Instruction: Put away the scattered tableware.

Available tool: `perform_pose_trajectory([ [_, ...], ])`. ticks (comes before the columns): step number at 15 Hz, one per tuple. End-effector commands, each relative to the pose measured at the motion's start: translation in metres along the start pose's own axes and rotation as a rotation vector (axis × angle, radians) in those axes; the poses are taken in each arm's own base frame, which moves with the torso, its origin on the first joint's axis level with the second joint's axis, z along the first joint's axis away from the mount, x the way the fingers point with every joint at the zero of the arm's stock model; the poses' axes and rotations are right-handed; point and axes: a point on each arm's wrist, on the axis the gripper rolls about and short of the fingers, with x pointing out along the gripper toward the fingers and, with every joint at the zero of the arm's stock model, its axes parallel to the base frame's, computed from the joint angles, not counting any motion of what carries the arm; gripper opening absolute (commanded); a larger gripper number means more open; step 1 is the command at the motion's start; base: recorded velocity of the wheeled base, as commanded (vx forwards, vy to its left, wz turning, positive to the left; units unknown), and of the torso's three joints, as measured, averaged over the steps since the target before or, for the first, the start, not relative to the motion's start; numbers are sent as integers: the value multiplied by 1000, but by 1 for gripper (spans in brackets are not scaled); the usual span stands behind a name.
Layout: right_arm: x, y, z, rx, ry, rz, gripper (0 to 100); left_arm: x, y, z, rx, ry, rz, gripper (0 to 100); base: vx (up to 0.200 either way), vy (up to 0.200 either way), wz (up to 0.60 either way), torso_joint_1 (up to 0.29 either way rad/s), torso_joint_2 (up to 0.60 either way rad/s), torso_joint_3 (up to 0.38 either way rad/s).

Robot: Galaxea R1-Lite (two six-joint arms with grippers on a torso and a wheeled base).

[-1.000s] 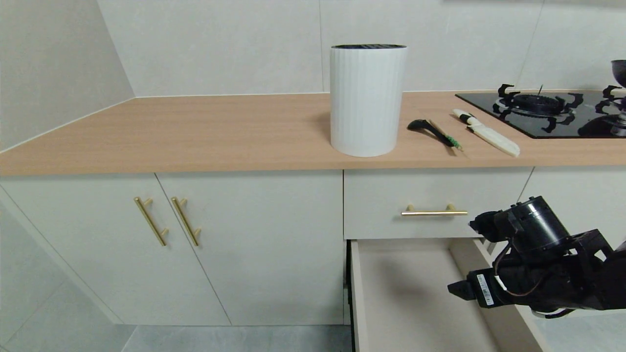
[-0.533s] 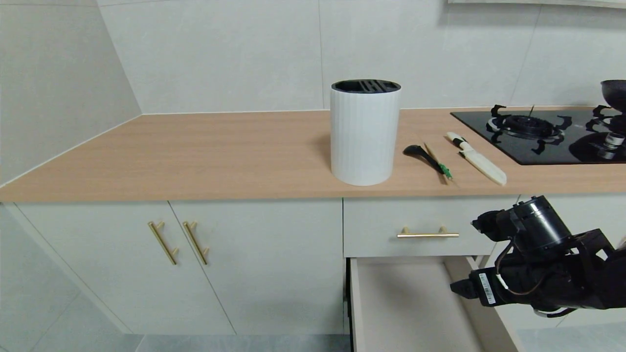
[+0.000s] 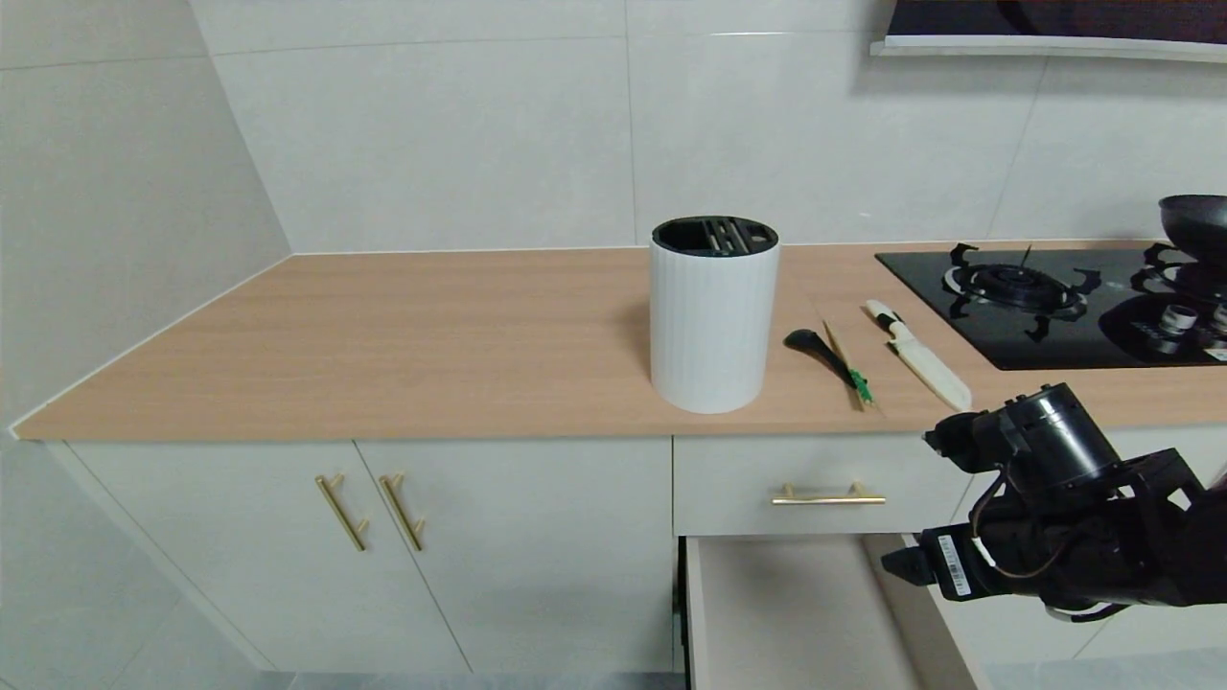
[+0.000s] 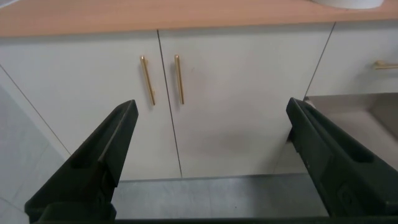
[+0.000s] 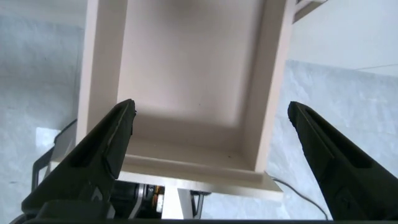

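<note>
Looking at the tableware first: we've got a black spoon (image 3: 815, 343), a pair of chopsticks (image 3: 851, 369) and a knife (image 3: 918, 355) lying loose on the bench (image 3: 431, 335). They're close to its front edge, between the white holder (image 3: 714, 316) and the stove (image 3: 1035, 297). The spoon and chopsticks lie right against each other at a shallow angle. The knife is just beside them on the stove side, apart from both. By our reckoning nothing is put away yet.

The holder stands upright with slots in its black top, which looks to us like the natural home for the knife at least. Under the front edge, right below the tableware, there's a closed drawer front (image 3: 824, 479), and the drawer (image 3: 796, 613) beneath it is pulled out. We'd guess it's out so pieces can go straight in.

The right claw (image 5: 210, 109) hangs over that open drawer, fingers spread wide, holding nothing. It sits lower than the bench top, so we figure it has to rise and go forward to reach the knife, the nearest piece. The left claw (image 4: 211, 106) is also spread and carrying nothing. It's low in front of the cabinet doors (image 4: 168, 93) to the left of the drawer, which keeps it out of the way.
</note>
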Motion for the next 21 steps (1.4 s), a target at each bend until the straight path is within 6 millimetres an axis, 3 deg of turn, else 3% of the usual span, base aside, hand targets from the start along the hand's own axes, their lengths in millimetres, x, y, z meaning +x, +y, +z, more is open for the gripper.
perform_pose_trajectory([
  [1,-1,0,0,0,-3,1,100,0,0,0,0,1,0,100,0,0,0,66,-110,-76],
  [4,-5,1,9,-8,-47,-6,100,0,0,0,0,-1,0,100,0,0,0,14,-24,-14],
  [10,-61,10,106,8,-326,45,100,0,0,0,0,1,0,100,0,0,0,0,0,0],
  [12,-71,12,125,19,-376,56,100,0,0,0,0,1,0,100,0,0,0,0,0,0],
  [14,-59,13,118,45,-330,68,100,0,0,0,0,1,0,100,0,0,0,0,0,0],
  [15,-28,17,113,57,-248,55,100,0,0,0,0,1,1,100,0,0,0,0,0,0],
  [16,-14,19,118,67,-243,41,100,0,0,0,0,1,1,100,0,0,0,0,0,0],
  [21,16,24,124,111,-259,19,100,0,0,0,0,2,1,100,0,0,0,0,0,0],
])
